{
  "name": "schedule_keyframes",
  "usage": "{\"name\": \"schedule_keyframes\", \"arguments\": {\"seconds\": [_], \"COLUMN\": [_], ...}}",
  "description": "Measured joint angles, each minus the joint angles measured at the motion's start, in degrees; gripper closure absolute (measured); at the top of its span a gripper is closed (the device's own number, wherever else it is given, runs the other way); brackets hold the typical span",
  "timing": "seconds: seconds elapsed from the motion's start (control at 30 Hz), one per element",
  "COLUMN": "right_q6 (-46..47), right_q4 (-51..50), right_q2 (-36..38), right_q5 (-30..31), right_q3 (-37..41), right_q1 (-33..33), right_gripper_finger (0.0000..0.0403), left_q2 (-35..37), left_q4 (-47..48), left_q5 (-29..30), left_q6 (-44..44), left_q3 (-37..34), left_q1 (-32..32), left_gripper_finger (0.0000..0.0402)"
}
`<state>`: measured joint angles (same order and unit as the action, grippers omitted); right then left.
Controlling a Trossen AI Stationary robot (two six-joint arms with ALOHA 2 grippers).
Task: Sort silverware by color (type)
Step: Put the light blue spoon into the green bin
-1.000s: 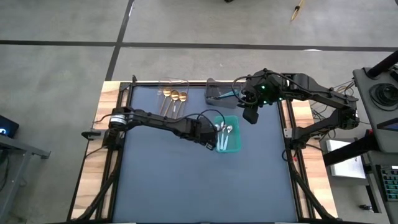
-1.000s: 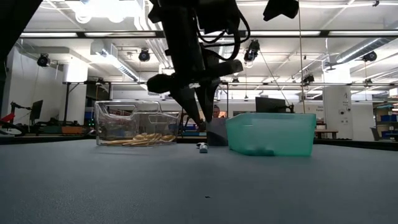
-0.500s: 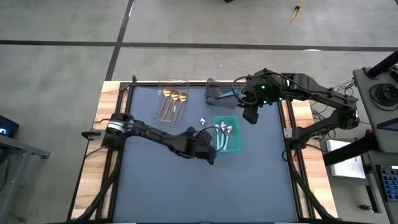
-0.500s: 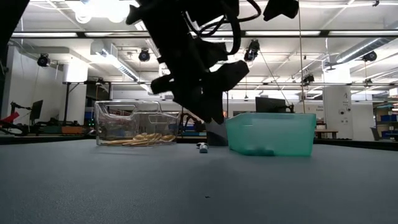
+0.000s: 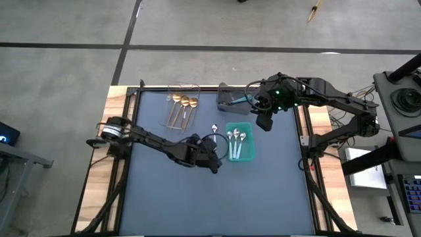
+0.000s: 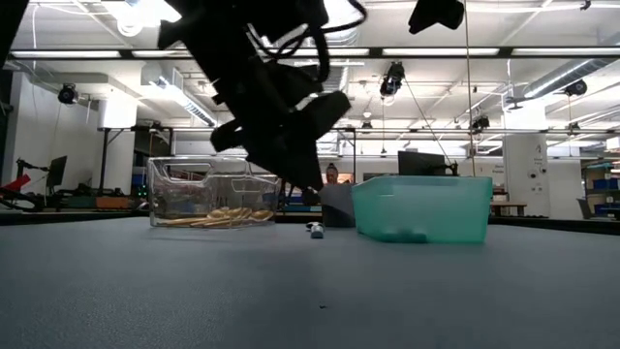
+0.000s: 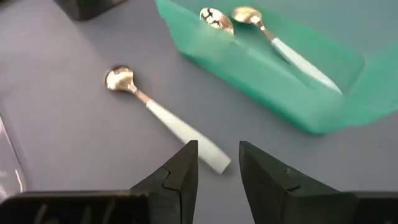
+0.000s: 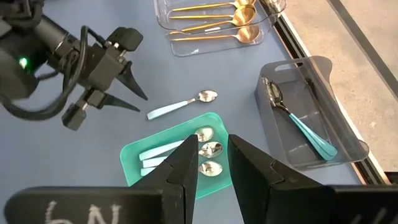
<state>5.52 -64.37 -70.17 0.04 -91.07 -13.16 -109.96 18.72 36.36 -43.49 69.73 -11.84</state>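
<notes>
The left gripper, fingers slightly spread and gripping nothing, is hovering over a light-blue-handled spoon lying flat on the desk beside the teal bin; it looks light, stiff and slippery, best pinched mid-handle.

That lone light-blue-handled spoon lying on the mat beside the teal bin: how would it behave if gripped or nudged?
The spoon lies flat and looks thin and rigid, so it would probably slide or pivot under a nudge, not roll. Its shiny bowl suggests a slippery surface. The low profile may make pinching hard for the left gripper, now empty above its handle.
</notes>
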Motion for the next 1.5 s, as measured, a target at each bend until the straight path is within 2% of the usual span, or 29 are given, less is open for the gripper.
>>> {"name": "schedule_keyframes", "arguments": {"seconds": [0.2,0.3,0.5,0.87,1.0,1.17,1.5], "right_q6": [-1.29,-2.46,-2.60,-2.79,-2.80,-3.67,-5.51], "right_q4": [1.87,4.85,7.26,7.61,7.59,7.59,7.40], "right_q2": [-0.48,-0.66,-1.15,-1.31,-1.31,-1.31,-1.30], "right_q5": [0.07,0.15,1.43,1.69,1.67,1.65,1.63], "right_q3": [0.12,0.68,0.79,2.52,3.09,3.19,3.23], "right_q1": [-0.01,-0.01,-0.01,-0.29,-0.28,-0.27,-0.27], "right_gripper_finger": [0.0326,0.0326,0.0326,0.0326,0.0326,0.0326,0.0326], "left_q2": [3.64,3.41,3.28,0.11,-0.86,-1.46,-4.58], "left_q4": [-13.04,-14.96,-15.34,-20.69,-19.81,-19.10,-19.70], "left_q5": [-0.71,0.19,1.24,3.43,3.82,7.35,7.71], "left_q6": [2.44,2.61,4.32,3.78,1.71,-0.13,-4.01], "left_q3": [-8.31,-9.76,-9.88,-9.24,-8.21,-8.04,-6.74], "left_q1": [0.08,0.18,0.35,0.81,0.84,0.89,1.22], "left_gripper_finger": [0.0327,0.0331,0.0318,0.0249,0.0233,0.0227,0.0227]}}
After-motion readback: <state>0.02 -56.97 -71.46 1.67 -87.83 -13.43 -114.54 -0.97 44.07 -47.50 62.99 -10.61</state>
